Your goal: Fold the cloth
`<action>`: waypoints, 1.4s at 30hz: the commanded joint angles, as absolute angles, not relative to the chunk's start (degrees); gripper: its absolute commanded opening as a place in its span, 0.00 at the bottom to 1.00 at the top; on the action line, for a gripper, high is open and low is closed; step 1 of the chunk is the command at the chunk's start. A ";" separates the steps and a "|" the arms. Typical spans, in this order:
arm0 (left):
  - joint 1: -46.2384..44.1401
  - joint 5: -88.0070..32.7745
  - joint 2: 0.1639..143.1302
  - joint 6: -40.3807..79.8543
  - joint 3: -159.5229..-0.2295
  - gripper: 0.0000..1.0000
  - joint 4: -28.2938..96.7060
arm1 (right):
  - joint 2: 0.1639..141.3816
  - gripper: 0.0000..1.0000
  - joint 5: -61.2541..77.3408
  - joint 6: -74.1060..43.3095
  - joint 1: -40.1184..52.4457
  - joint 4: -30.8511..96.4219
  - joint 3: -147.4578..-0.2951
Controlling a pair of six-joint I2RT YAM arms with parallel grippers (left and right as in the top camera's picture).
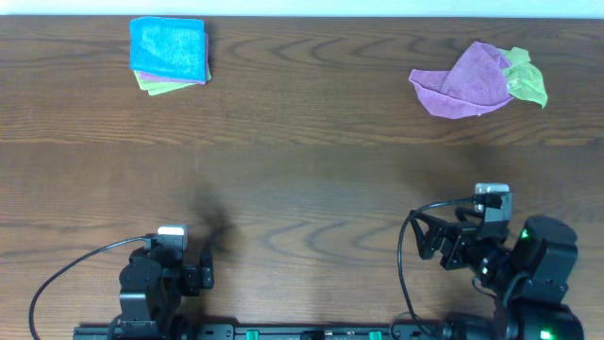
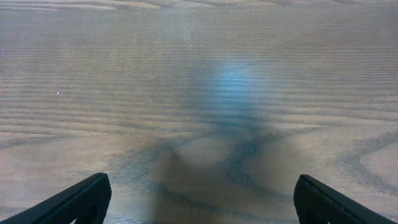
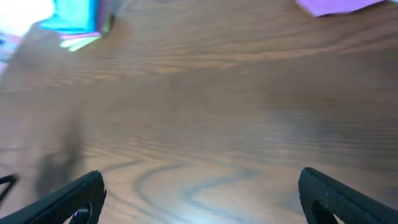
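The sky-blue cloth point(image 1: 168, 47) lies folded into a neat rectangle at the far left of the table, on top of a small stack of a purple and a light-green folded cloth point(image 1: 162, 87). It also shows in the right wrist view point(image 3: 74, 15) at the top left. My left gripper point(image 1: 202, 275) is open and empty, low over bare wood near the front edge; in the left wrist view point(image 2: 202, 190) only table lies between its fingers. My right gripper point(image 1: 429, 242) is open and empty at the front right, also seen in its wrist view point(image 3: 200, 183).
A crumpled purple cloth point(image 1: 467, 83) with a crumpled light-green cloth point(image 1: 527, 80) beside it lies at the far right; the purple cloth's edge shows in the right wrist view point(image 3: 336, 5). The wooden table point(image 1: 302, 179) spans the view.
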State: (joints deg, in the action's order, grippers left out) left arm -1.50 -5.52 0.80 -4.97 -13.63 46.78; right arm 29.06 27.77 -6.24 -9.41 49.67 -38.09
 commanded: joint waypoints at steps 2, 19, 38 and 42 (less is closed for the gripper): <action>-1.15 -3.40 0.21 -7.11 -13.26 0.95 49.47 | 25.02 0.99 17.21 0.80 -7.29 49.36 -34.83; -1.15 -3.40 0.21 -7.11 -13.26 0.95 49.45 | 0.27 0.99 10.15 13.39 1.30 43.92 -11.07; -1.15 -3.40 0.21 -7.11 -13.26 0.95 49.45 | 0.27 0.99 5.56 6.92 3.84 42.89 -9.43; -1.15 -3.40 0.21 -7.11 -13.26 0.95 49.45 | 0.27 0.99 5.56 6.90 3.84 42.89 -9.43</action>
State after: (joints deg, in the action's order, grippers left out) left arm -1.50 -5.32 0.73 -4.97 -13.63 46.81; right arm 0.93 6.35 7.99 3.33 42.92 -10.41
